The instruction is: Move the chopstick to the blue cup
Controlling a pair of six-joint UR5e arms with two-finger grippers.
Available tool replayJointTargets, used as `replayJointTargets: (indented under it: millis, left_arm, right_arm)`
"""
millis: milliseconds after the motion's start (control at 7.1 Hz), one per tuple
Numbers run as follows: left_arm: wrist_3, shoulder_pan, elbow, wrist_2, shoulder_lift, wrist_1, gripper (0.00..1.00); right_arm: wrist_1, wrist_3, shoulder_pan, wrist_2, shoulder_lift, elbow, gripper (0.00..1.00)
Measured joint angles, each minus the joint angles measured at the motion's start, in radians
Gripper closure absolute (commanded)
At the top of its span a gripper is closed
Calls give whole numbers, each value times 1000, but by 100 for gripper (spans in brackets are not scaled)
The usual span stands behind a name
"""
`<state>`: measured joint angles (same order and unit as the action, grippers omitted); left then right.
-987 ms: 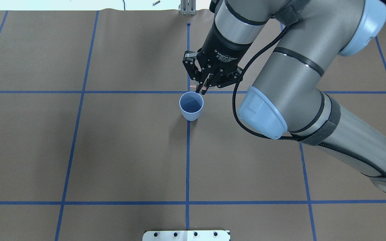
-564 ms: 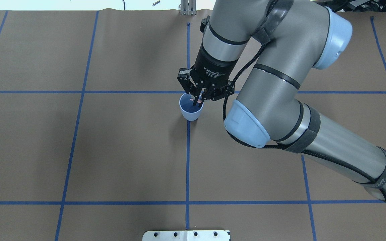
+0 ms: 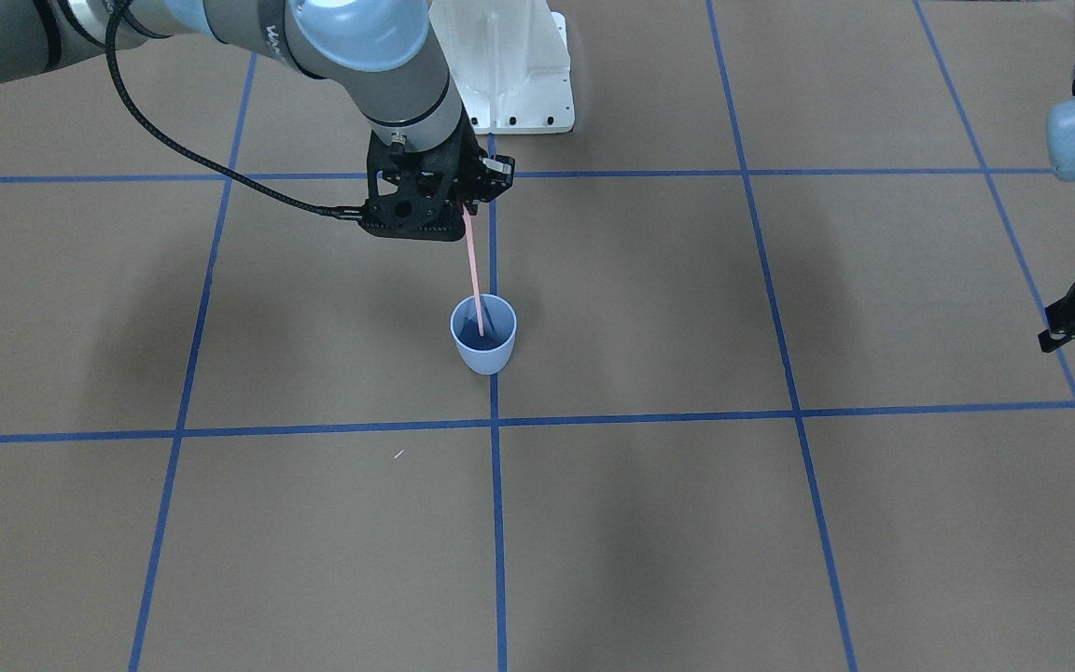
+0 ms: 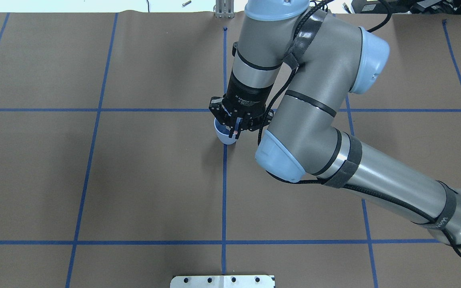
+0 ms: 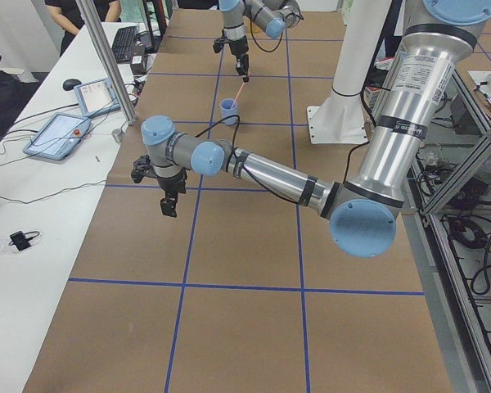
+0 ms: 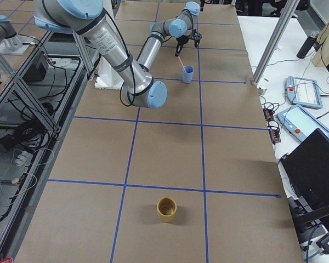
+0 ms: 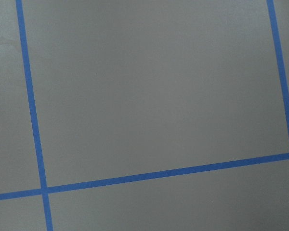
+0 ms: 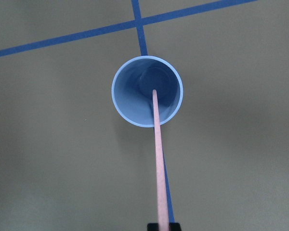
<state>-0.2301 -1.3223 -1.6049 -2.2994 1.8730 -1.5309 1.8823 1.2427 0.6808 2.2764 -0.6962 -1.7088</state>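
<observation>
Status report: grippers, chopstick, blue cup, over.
Right gripper shut on chopstick. Chopstick tip inside blue cup, not released. Left gripper off to the side, empty, open/shut state unclear. Nothing obstructing cup.

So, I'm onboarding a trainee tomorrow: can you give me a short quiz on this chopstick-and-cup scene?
1. True or false: the chopstick has its lower tip inside the blue cup.
2. Which tool grips the chopstick: A left, B right, C neither?
3. Fill in: the second cup, seen in the exterior right view, is ____ in colour.
Key: 1 true. 2 B, the right tool, shut on it. 3 yellow.
</observation>
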Motion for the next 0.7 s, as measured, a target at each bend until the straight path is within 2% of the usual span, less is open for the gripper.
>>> replayJointTargets:
  millis: [141, 282, 705]
  left_arm:
    - [0, 0, 0, 0, 0, 0, 2]
    - [0, 0, 1, 0, 0, 0, 2]
    - [-2, -5, -6, 0, 2, 0, 2]
  right_arm:
    - [-10, -16, -3, -9, 1, 20, 16]
    - [-38, -35, -4, -14, 0, 42, 1]
    - [-122, -56, 4, -53, 0, 67, 0]
